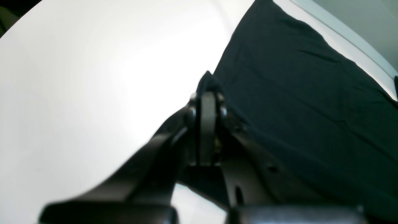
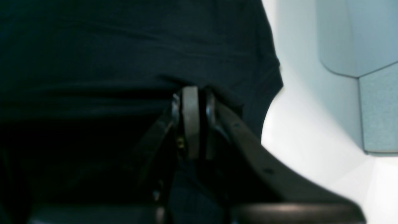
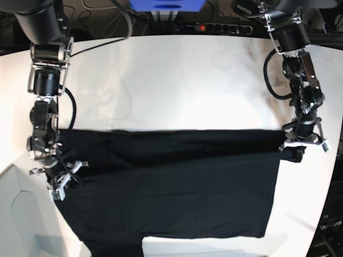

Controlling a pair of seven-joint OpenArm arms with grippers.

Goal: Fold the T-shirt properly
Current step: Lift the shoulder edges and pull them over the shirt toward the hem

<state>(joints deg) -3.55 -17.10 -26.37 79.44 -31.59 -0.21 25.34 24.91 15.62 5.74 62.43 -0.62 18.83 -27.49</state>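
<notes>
The black T-shirt (image 3: 171, 187) lies spread across the white table (image 3: 177, 85), with a long fold running along its upper edge. On the base view's right, my left gripper (image 3: 293, 151) is shut on the shirt's upper right corner. Up close in the left wrist view, the left gripper (image 1: 207, 93) pinches a small peak of the T-shirt (image 1: 311, 109). My right gripper (image 3: 61, 184) grips the shirt's left edge. From the right wrist camera, the right gripper (image 2: 193, 90) is closed over a ridge of T-shirt (image 2: 124, 46) fabric. No print shows.
Cables (image 3: 120, 101) trail over the back left of the table. A power strip (image 3: 222, 27) and a blue box (image 3: 166, 5) sit beyond the far edge. The shirt's lower part reaches the table's front edge. A pale grey panel (image 2: 373, 93) stands beside the table.
</notes>
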